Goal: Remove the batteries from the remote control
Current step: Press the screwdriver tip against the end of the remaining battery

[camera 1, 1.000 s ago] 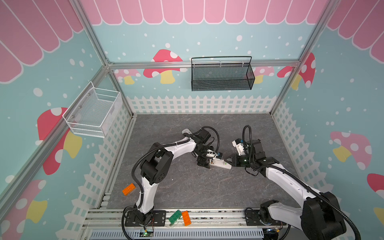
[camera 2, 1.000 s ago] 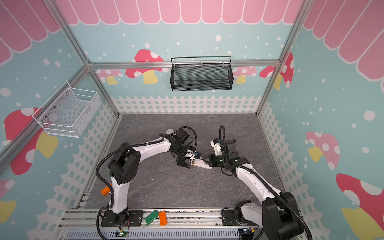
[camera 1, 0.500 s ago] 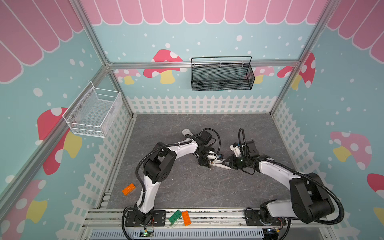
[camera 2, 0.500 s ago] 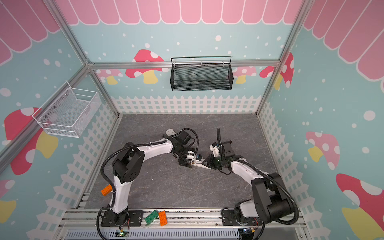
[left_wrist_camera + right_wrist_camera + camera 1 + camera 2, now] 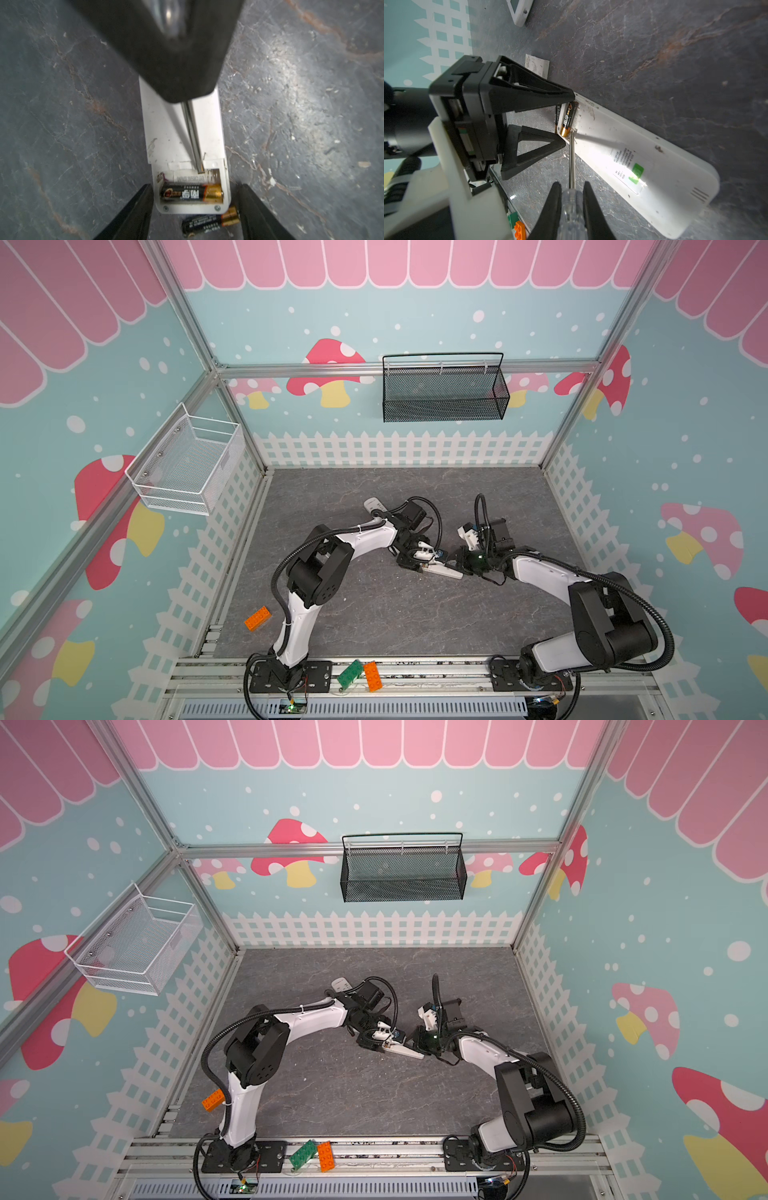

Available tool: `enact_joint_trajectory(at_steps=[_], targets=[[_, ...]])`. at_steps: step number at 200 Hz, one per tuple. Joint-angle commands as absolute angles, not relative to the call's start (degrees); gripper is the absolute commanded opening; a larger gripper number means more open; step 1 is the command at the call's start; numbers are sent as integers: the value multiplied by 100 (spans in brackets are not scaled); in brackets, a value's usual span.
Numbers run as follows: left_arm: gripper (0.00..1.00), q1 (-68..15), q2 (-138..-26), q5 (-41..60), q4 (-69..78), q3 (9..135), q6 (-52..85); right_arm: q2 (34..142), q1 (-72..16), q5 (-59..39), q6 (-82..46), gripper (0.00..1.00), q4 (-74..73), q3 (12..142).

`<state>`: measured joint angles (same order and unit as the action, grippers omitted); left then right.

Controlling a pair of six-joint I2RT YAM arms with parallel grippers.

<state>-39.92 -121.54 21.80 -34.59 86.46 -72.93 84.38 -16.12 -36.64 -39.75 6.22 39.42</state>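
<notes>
Batteries (image 5: pixel 568 119): one partly hidden behind remote (image 5: pixel 633 162)

The black-and-gold cylindrical battery (image 5: pixel 191 193) in the open compartment of the long white plastic remote control (image 5: pixel 182 135) carries two large white Chinese characters and a round red-orange emblem, too blurred to read for certain. Beside it, a white strip (image 5: pixel 191 178) in the compartment bears one line of small grey letters and digits, upside down and illegible. The second black-and-gold battery (image 5: pixel 209 223), loose just beside the remote's end, shows rows of tiny white print, unreadable. On the remote's back, a block of small black print (image 5: pixel 623 158) and a green square sticker (image 5: pixel 636 173) cannot be made out either.
</notes>
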Motion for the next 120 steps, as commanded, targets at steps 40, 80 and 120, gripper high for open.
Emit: enact_joint_trajectory(at_steps=[40, 80, 120], targets=[[62, -4061, -12506, 1582, -3498, 8568, -7667, 8623, -1582, -3340, -4054, 0, 709, 4086], [64, -4065, -12769, 1284, -3984, 9064, -7159, 8782, -1582, -3274, -4019, 0, 861, 4221], [67, -4083, -12964, 1057, -4736, 9555, -6773, 8817, -1584, -3269, -3951, 0, 1017, 4368]])
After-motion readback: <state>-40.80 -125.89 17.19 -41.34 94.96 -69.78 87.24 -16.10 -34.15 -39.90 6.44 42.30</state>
